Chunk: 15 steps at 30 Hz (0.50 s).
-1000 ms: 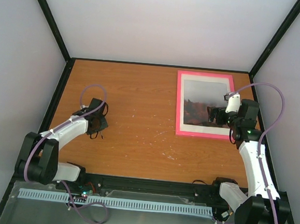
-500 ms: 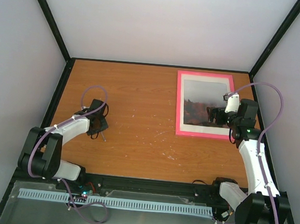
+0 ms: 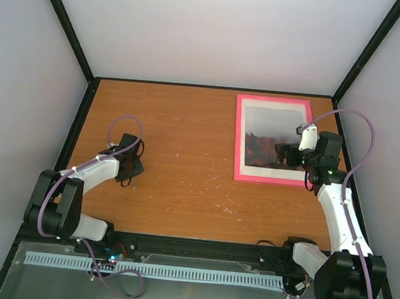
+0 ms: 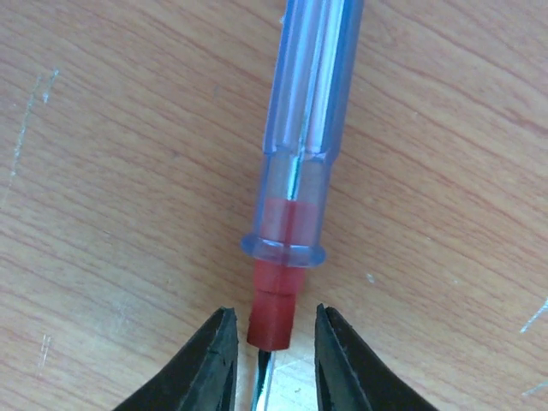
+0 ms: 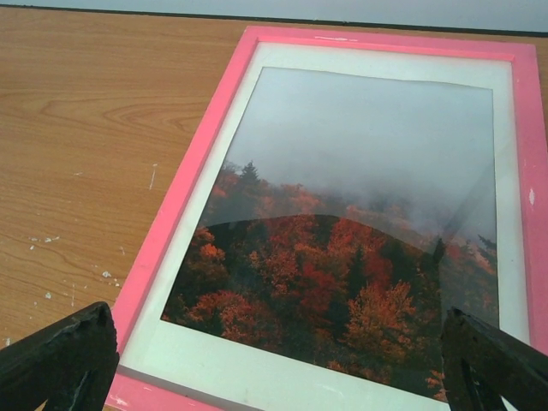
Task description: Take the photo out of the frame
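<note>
Photo: lies face up inside the pink frame, a white border showing between print and frame on all sides. Grey mist fills the upper part and red-orange trees the lower. In the right wrist view a dark curved reflection lies across the lower half of the photo.

Frame: flat on the table, at the far right, close to the right wall. Its long sides run away from the arms. All four pink edges can be seen from overhead; the right wrist view shows the left edge and the far edge unbroken.

Right gripper: over the near right part of the frame. Its jaws are spread wide and hold nothing. In its own camera the two black fingertips sit at the bottom corners of the picture, with the gripper centred over the white border. The fingertips do not touch the frame.

Left gripper: low over the left part of the table, well apart from the frame. A screwdriver with a clear bluish handle and a red neck lies on the wood. The gripper straddles that red neck with its jaws parted narrowly, a thin gap showing on each side, so nothing is clamped.
</note>
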Tool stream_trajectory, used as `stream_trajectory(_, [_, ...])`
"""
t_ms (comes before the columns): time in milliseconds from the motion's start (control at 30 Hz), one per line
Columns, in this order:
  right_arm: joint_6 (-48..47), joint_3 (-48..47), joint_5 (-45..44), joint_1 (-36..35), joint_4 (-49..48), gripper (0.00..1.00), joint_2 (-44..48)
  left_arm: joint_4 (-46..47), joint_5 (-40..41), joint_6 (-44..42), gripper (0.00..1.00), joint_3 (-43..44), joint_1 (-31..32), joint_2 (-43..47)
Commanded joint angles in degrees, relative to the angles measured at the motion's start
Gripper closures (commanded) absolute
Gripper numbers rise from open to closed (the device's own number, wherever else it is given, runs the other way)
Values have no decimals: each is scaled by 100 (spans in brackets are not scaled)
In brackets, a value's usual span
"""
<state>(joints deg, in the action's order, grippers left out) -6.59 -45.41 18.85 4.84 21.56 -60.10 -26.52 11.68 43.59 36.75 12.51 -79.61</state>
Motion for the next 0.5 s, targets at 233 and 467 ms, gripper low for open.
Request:
stream_trajectory(233, [-208,44,87,12,-110,0,-226,-701,-38,-27,23,579,-65,998])
stream_trajectory(467, [-2506,-357,1618,-10,1146,0,-371,485,-1659,-1341,4,1139,-65,1976])
